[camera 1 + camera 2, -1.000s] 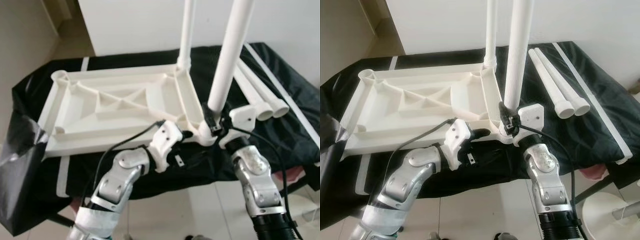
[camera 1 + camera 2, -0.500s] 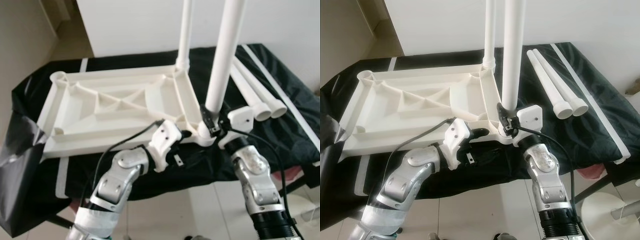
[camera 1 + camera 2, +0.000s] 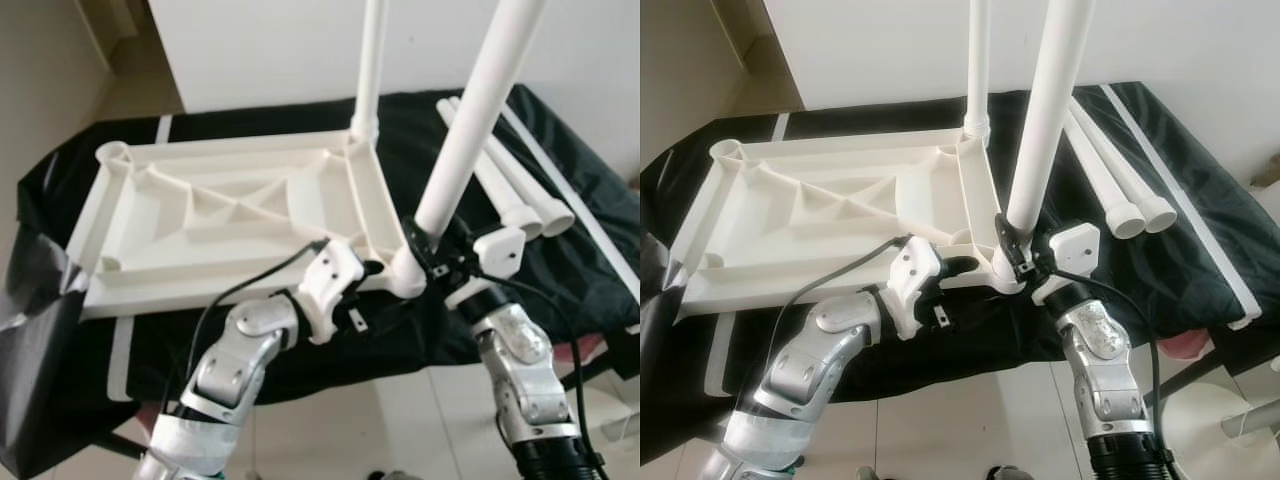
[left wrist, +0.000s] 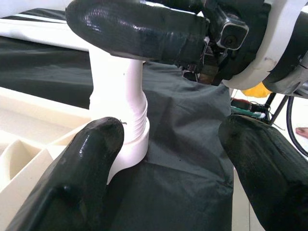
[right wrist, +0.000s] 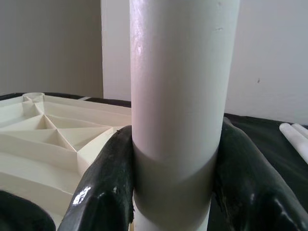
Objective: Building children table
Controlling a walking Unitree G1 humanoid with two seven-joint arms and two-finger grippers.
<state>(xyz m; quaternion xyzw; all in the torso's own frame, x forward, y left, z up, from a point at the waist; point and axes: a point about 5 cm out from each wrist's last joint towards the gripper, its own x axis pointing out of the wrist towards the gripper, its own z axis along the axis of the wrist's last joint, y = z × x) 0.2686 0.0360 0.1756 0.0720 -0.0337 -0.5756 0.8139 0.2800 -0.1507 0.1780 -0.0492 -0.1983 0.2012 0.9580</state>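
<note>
A white plastic tabletop [image 3: 220, 210] lies upside down on a black-covered surface. One white leg [image 3: 370, 60] stands upright in its far right corner. At the near right corner socket [image 3: 405, 272] my right gripper [image 3: 425, 248] is shut on a second leg [image 3: 470, 130], just above its threaded end [image 4: 127, 110], and the leg leans to the right. In the right wrist view both fingers [image 5: 108, 187] press its sides. My left gripper [image 3: 375, 270] rests open at the tabletop's near edge beside that socket, its fingers [image 4: 82, 163] wide apart.
Two loose white legs [image 3: 520, 195] lie on the cloth right of the tabletop, with a long white strip [image 3: 590, 220] beyond them. A black bag [image 3: 40, 330] hangs at the left edge. A white round object [image 3: 1230, 420] stands on the tiled floor, lower right.
The held leg has tipped from nearly upright to leaning right, and my right wrist has turned with it. The left gripper stays put.
</note>
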